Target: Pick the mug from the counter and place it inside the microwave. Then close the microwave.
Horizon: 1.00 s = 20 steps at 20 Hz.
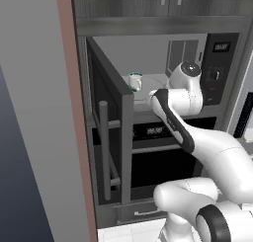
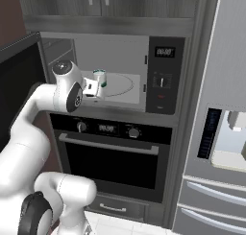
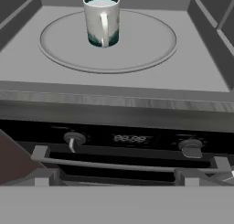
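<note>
Your gripper (image 2: 92,88) sits at the mouth of the microwave (image 2: 161,76), its fingers spread wide and holding nothing. The mug (image 3: 102,20) stands upright on the round turntable (image 3: 137,45) inside, handle turned toward the hand camera, clear of the fingers. The microwave door (image 1: 111,132) hangs open to the left, above the oven (image 2: 113,157).

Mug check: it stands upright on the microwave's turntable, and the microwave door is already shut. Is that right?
Not quite. The mug does stand upright on the turntable inside the microwave, but the door is wide open, not shut. The left base view shows it swung out with its vertical bar handle facing the camera.
</note>
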Motion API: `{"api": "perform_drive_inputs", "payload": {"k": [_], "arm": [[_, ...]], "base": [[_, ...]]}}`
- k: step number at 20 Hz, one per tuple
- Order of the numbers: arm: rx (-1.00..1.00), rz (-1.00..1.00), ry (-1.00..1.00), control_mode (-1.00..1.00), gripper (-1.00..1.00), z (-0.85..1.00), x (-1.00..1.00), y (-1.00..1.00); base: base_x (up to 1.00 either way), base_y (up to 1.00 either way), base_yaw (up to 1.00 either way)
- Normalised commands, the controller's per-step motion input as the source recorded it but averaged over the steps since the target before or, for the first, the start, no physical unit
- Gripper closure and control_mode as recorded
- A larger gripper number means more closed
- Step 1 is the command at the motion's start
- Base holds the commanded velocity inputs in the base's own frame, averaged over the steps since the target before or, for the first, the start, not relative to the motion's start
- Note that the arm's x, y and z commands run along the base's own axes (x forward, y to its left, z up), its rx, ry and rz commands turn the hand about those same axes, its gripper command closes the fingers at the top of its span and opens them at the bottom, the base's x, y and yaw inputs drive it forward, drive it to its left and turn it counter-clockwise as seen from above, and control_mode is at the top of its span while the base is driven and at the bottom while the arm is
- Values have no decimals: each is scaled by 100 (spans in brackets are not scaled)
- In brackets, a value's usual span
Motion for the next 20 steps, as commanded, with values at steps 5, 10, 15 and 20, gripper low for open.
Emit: {"api": "perform_drive_inputs", "payload": {"k": [5,10,15,20], "arm": [[0,0,0,-100,-100,27,-74,-12],[0,0,-2,-100,-100,19,-82,-7],[-1,0,-10,-100,-100,1,-64,-2],[0,0,-22,-100,-100,8,-72,2]], "base": [[0,0,0],[0,0,0],[0,0,0],[0,0,0]]}}
